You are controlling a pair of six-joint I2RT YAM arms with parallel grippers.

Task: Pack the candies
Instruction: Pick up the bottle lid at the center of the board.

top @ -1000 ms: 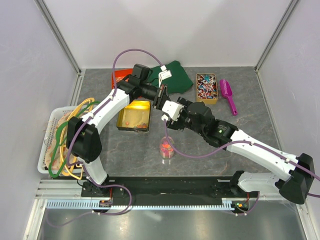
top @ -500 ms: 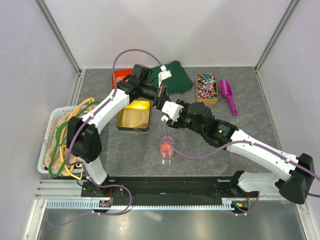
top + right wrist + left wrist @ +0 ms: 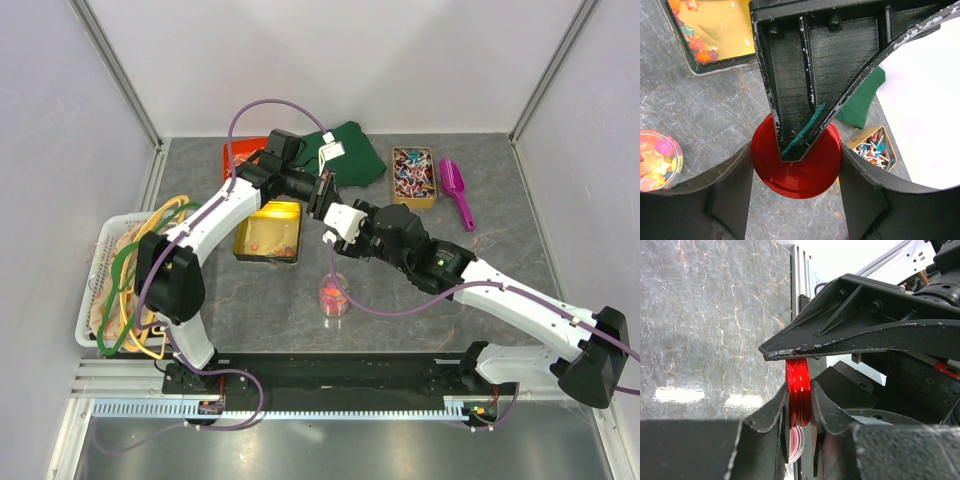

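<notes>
Loose mixed-colour candies point(image 3: 268, 238) lie in an open gold tin point(image 3: 243, 252) left of centre, also seen in the right wrist view as candies point(image 3: 695, 47). More candies fill a small clear jar point(image 3: 334, 297) near the front, the jar point(image 3: 655, 160) at that view's left edge. A red round lid point(image 3: 800, 175) hangs above the table. My left gripper point(image 3: 799, 390) is shut on the flat faces of the lid point(image 3: 799, 382). My right gripper point(image 3: 795, 150) is shut on its rim from both sides. From above, the left gripper point(image 3: 322, 197) and right gripper point(image 3: 335, 225) meet and hide the lid.
A tin of twist-wrapped sweets point(image 3: 413, 176) and a purple scoop point(image 3: 456, 190) sit at the back right. A green cloth point(image 3: 352, 152) lies at the back centre. A white basket point(image 3: 88, 300) of cables stands at the left edge.
My right gripper's fingers have closed in onto the lid's rim. Both arms have hardly moved.
</notes>
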